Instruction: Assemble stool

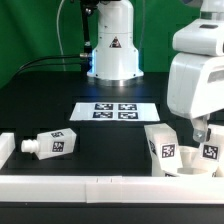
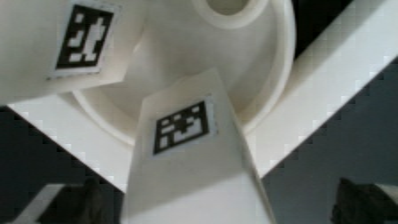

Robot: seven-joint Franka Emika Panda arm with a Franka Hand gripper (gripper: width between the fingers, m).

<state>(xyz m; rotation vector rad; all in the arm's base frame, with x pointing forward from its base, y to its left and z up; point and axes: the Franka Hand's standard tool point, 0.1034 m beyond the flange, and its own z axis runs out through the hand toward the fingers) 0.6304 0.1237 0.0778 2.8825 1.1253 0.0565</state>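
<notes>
Counting from where I stand: one stool leg lies alone at the exterior view's left. A second leg and a third leg are crowded together at the right, so that's three tagged legs. One round seat shows in the wrist view. One marker board, four tags printed on it. One long white rail.

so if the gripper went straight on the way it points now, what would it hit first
Most likely the tagged stool leg centred below the open gripper, with the round seat behind it; depth is unclear in the wrist view.
</notes>
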